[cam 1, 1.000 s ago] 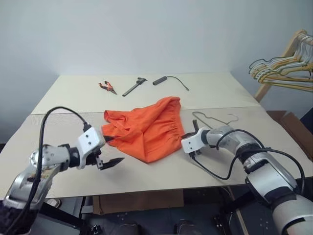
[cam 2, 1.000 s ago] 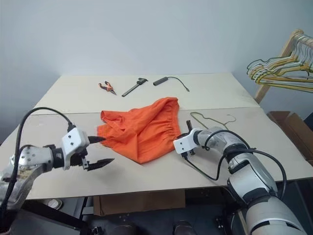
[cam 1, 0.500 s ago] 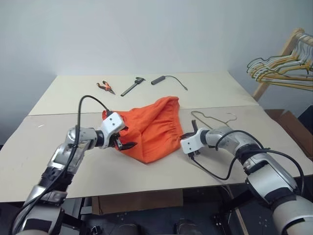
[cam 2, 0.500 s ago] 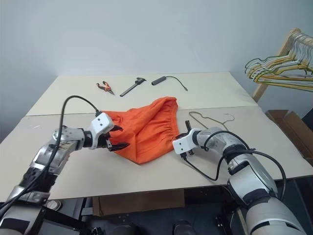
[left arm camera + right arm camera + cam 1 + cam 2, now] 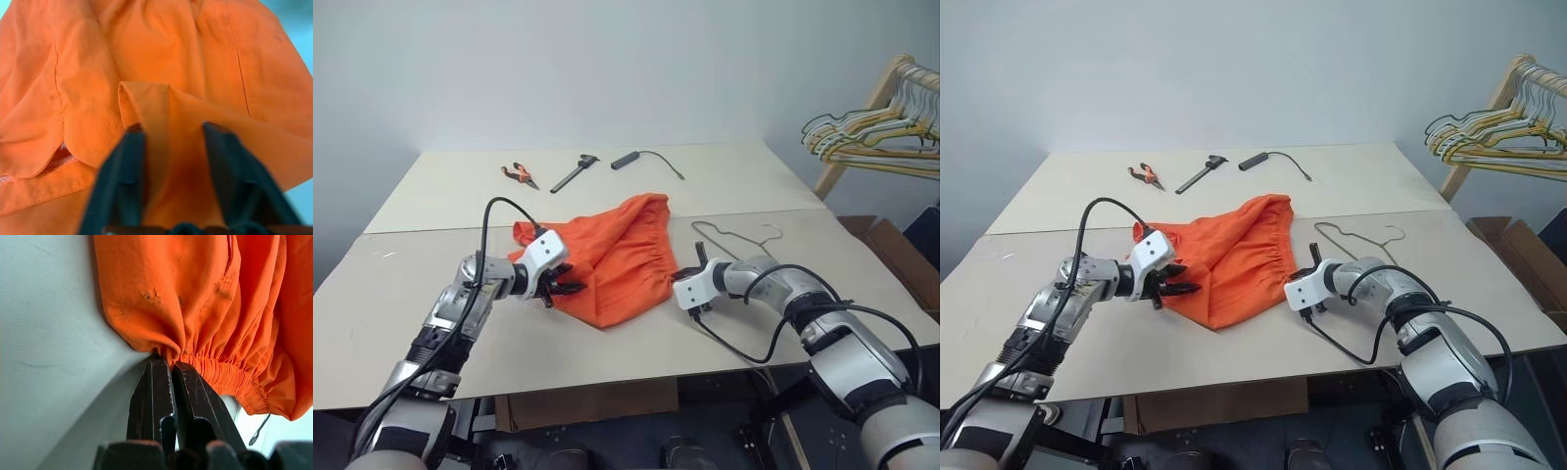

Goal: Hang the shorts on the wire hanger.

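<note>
The orange shorts (image 5: pixel 617 250) lie bunched in the middle of the table, waistband towards the right. My left gripper (image 5: pixel 568 287) is at their near left hem, and in the left wrist view its black fingers (image 5: pixel 128 161) have closed in on a raised fold of orange fabric (image 5: pixel 168 147). My right gripper (image 5: pixel 170 363) is shut, its tips pinching the gathered waistband (image 5: pixel 220 377) at the shorts' right edge. The wire hanger (image 5: pixel 734 235) lies flat on the table just behind my right hand, apart from the shorts.
Orange-handled pliers (image 5: pixel 522 175), a black hand tool (image 5: pixel 576 172) and a black cylinder with a cable (image 5: pixel 628 159) lie along the table's far side. A wooden rack with coloured hangers (image 5: pixel 871 137) stands at the far right, with a cardboard box (image 5: pixel 891 250) below it.
My left gripper moved from the table's near left up to the shorts' hem, and its wide-open fingers closed in on a fold. The right arm stayed put.
</note>
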